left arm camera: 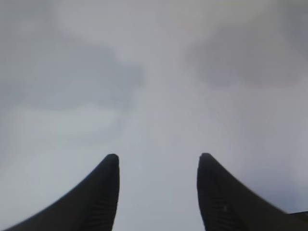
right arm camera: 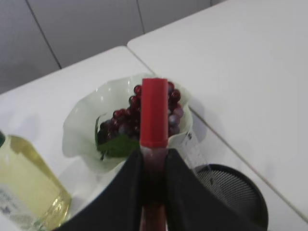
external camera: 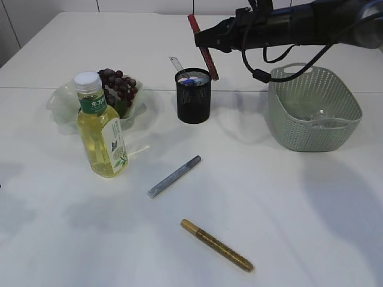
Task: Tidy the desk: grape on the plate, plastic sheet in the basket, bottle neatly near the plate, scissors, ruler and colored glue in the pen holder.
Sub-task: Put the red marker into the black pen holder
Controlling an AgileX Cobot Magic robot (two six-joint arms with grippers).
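My right gripper is shut on a red glue pen and holds it tilted just above the black mesh pen holder; in the right wrist view the pen sticks up between the jaws. A clear ruler stands in the holder. Dark grapes lie on the pale wavy plate. The bottle of yellow drink stands in front of the plate. A silver glue pen and a gold glue pen lie on the table. My left gripper is open over bare table.
A grey-green basket stands at the right with clear plastic sheet inside. The right arm spans the back right. A table seam runs behind the plate and holder.
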